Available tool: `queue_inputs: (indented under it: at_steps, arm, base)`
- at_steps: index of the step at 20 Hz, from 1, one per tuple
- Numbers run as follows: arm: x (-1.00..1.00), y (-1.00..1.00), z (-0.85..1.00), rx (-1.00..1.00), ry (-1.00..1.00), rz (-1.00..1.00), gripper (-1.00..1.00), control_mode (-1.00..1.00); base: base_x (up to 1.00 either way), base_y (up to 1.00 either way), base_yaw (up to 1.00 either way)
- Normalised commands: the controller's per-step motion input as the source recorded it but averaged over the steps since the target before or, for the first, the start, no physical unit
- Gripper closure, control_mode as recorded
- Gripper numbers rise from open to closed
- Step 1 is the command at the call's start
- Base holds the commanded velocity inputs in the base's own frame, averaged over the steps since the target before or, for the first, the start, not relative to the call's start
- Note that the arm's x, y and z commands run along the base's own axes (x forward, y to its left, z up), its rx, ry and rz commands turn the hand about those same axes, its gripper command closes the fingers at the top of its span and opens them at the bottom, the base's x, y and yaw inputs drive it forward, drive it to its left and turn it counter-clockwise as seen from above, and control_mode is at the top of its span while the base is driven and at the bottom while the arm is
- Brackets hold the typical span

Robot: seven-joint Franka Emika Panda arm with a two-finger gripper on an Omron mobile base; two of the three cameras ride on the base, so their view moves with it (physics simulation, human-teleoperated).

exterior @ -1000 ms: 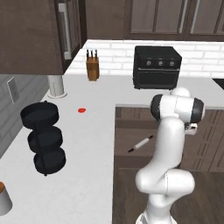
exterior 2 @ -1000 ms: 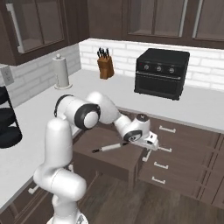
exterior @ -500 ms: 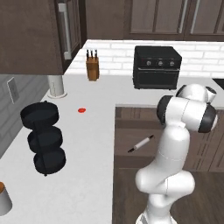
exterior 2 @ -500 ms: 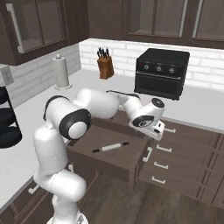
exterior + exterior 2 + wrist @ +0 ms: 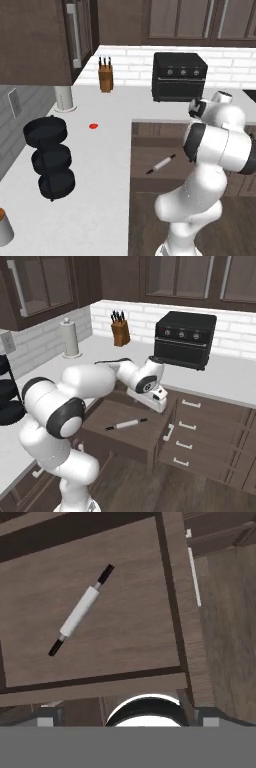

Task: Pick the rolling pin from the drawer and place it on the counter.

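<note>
Since the drawer is already pulled out with the rolling pin lying loose on its floor, I've got the pincer wide open, empty, hovering above, so grabbing it and dropping it on the worktop is all left.

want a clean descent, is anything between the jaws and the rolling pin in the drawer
Nothing visible. The rolling pin lies alone on the floor of the open drawer, uncovered, with the gripper above it.
</note>
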Motion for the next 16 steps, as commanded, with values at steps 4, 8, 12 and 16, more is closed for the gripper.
queue_inputs:
  at_steps: [4,8,12,16]
  arm:
    - [0.26,0.95,-0.42,-0.29,0.21,-0.14,-1.0,-1.0]
    - [0.18,0.47,-0.31,-0.04,0.09,-0.11,-1.0,-1.0]
    - [0.37,0.12,-0.43,0.07,0.0,-0.11,-1.0,-1.0]
    - [0.58,0.0,-0.38,0.1,0.0,-0.06,-1.0,-1.0]
  base:
    - [0.0,0.0,0.0]
    - [0.0,0.0,0.0]
    - [0.0,0.0,0.0]
    - [0.0,0.0,0.0]
